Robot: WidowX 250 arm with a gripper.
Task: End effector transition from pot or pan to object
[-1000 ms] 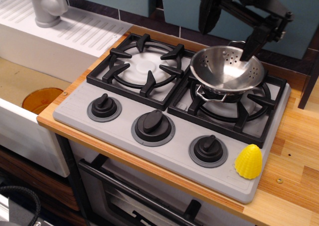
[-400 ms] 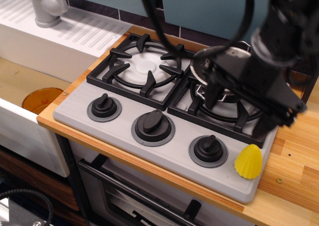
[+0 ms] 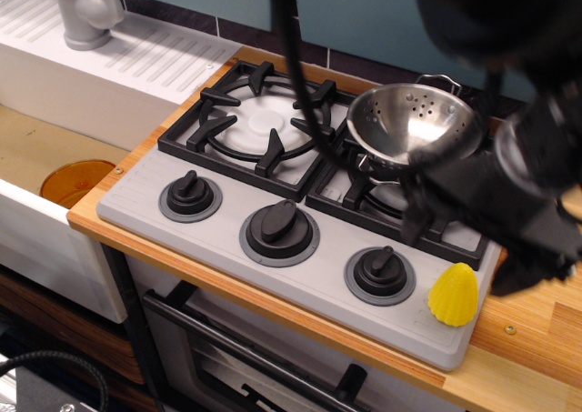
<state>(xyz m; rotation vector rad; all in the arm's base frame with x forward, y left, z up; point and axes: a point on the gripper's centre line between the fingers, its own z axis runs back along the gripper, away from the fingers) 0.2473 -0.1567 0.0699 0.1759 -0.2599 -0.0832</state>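
Note:
The steel bowl (image 3: pixel 411 123) with drain holes sits on the right rear burner. The small yellow ridged dome (image 3: pixel 454 296) stands on the stove's front right corner. My black gripper (image 3: pixel 462 254) hangs in front of the bowl, low over the right burner, with its fingers spread wide and nothing between them. One finger (image 3: pixel 416 219) is left of and above the dome; the other (image 3: pixel 520 271) is to the dome's right, over the wooden counter. The gripper is blurred and touches neither the bowl nor the dome. The arm hides part of the right burner grate.
The left burner grate (image 3: pixel 259 121) is bare. Three black knobs (image 3: pixel 278 228) line the stove's front. An orange disc (image 3: pixel 75 181) lies in the sink at left, with a grey faucet (image 3: pixel 86 10) behind. Wooden counter (image 3: pixel 536 339) runs to the right.
The gripper has left the bowl and swung down and forward to the right, ending just above the yellow dome. The bowl and the dome have stayed in place.

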